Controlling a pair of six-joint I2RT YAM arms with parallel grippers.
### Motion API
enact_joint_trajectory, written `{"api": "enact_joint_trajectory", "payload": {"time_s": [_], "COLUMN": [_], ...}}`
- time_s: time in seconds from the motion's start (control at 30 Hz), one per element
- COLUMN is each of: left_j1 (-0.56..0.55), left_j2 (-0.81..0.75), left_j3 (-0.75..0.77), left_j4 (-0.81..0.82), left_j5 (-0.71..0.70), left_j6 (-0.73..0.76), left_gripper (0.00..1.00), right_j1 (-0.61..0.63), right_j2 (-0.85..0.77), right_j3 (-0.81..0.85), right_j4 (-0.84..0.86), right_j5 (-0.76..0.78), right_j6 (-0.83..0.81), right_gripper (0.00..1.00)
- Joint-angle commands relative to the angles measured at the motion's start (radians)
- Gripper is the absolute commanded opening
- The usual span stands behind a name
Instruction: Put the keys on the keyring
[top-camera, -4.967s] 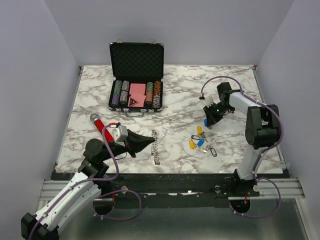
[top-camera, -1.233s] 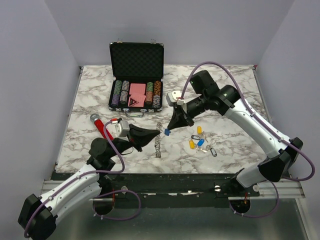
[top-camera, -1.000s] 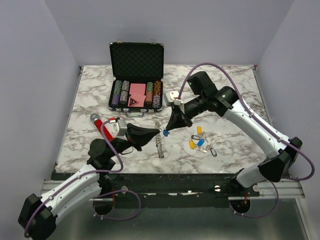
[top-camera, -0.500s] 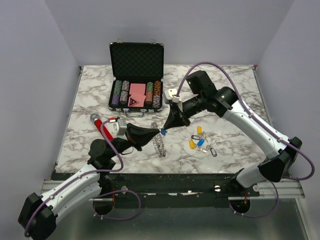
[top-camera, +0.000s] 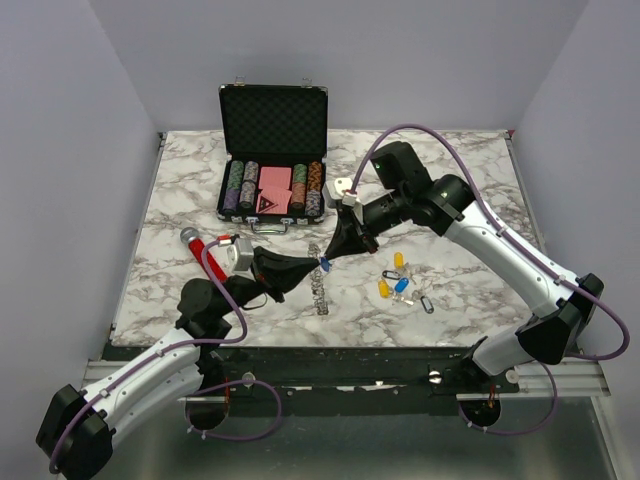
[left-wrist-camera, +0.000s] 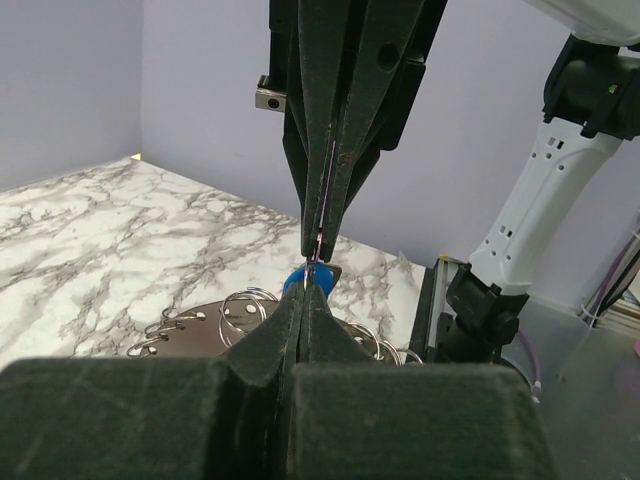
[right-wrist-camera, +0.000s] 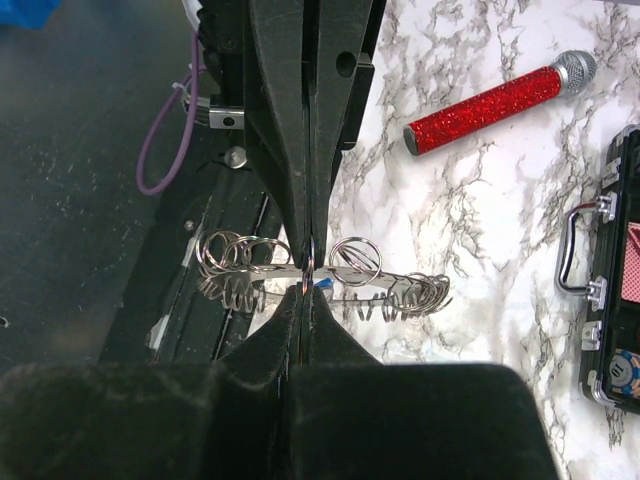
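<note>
Your left gripper (top-camera: 316, 266) pinches the keyring (right-wrist-camera: 400, 290) steady, likely so your right gripper (top-camera: 328, 257), clamped on a blue key (left-wrist-camera: 297, 280), can thread it.

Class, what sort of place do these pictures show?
Probably a robot lab test cell: left arm and right arm mounted at a marble-patterned table, plain walls boxing it in, props like a poker chip case.

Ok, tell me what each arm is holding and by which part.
The right jaws pinch the blue key by its thin end, head sticking out. The left jaws seem shut on the keyring at its edge; contact is hidden.
</note>
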Motion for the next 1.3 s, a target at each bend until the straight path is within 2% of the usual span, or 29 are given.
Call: {"api": "enact_joint_trajectory", "payload": {"time_s": [0.0, 1.27], "left_j1": [0.001, 0.001], "left_j2": [-0.005, 0.014], "left_j3": [-0.01, -0.022], "left_j4": [0.063, 0.123], "left_j5": [-0.023, -0.008], "left_j6": [-0.014, -0.038], "left_gripper": [0.0, 0.0], "right_j1": [0.012, 0.032], "right_j2": [0.005, 0.009], "right_j3": [-0.001, -0.031], "right_j4": [0.029, 0.063], "right_j5": [0.035, 0.071], "right_j6": [0.031, 0.059], "right_gripper": [0.01, 0.01]}}
